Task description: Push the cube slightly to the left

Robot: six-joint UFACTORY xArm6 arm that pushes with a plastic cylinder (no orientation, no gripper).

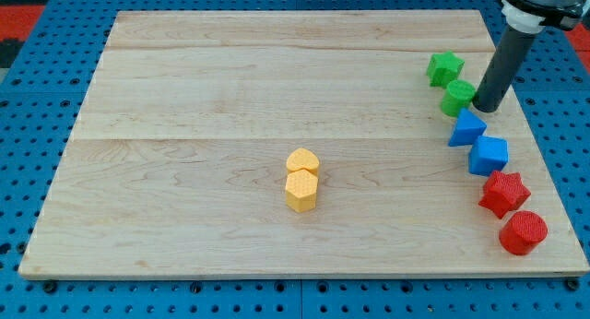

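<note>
At the view's right edge of the wooden board (184, 79), my tip (487, 108) rests just right of the green cylinder (458, 98), with a green star-like block (445, 68) above it. There are no jaws to report, only a bare rod. The blue cube (489, 155) sits lower, touching a blue triangular block (466, 129). The risk, as judged: a leftward sweep from here shoves green, not the cube, or drags the triangular block along.

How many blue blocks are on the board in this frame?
2, both near the view's right edge: a blue wedge-like block and, just below-right and touching it, the blue cube. My tip sits above them beside a green block. None looks hidden.
</note>
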